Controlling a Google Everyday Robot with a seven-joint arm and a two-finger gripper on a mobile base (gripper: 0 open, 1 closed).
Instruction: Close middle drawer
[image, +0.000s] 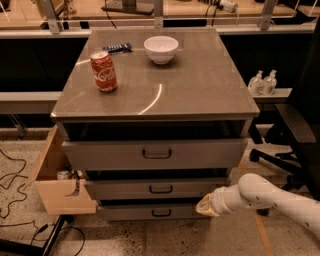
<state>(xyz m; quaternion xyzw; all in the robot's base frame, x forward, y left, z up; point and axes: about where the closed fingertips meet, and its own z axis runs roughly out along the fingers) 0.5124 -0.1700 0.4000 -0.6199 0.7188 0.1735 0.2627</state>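
Note:
The grey-brown cabinet has three drawers. The middle drawer, with a low front panel and a small dark loop handle, stands slightly out from the cabinet body, less far than the top drawer. My gripper comes in from the right on a white arm. Its tip is at the lower right corner of the middle drawer's front, in front of the bottom drawer. I cannot tell whether it touches the panel.
A red cola can, a white bowl and a dark snack bar sit on the cabinet top. An open cardboard box stands at the left. A black office chair is at the right. Cables lie on the floor at the left.

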